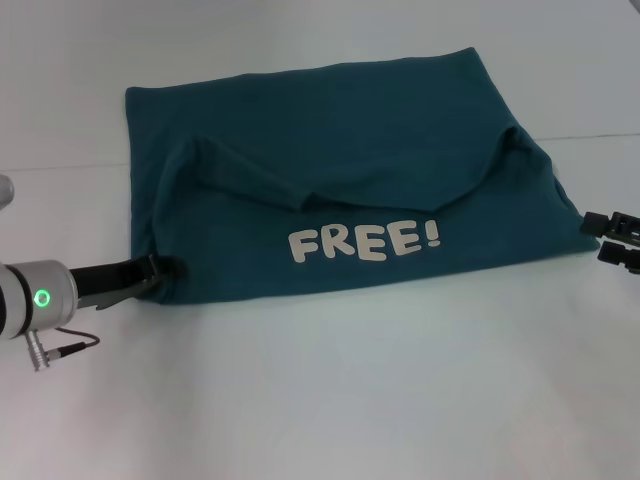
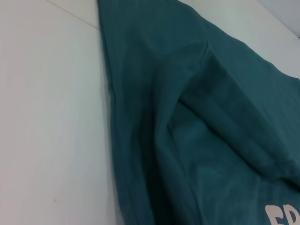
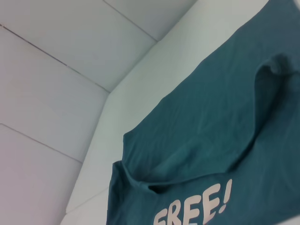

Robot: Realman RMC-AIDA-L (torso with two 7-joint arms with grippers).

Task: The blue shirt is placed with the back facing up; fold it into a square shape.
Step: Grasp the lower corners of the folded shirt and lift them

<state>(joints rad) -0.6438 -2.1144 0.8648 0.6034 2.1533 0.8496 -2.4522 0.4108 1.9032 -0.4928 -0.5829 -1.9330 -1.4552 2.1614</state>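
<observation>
1. The blue shirt (image 1: 350,190) lies half-folded on the white table (image 1: 330,400), spanning between both grippers.
2. Left gripper (image 1: 165,270) touches its near-left corner; right gripper (image 1: 610,240) sits at its right edge. Cannot tell finger state on the left; right fingers are open.
3. Risk: uneven pull would skew the fold; the bunched sleeves could wrinkle.
4. Print reads "FREE!" (image 1: 365,243).

You get bright, even, diffuse light on the white worktop (image 1: 330,400); shadows stay faint, and the left wrist view is soft.
</observation>
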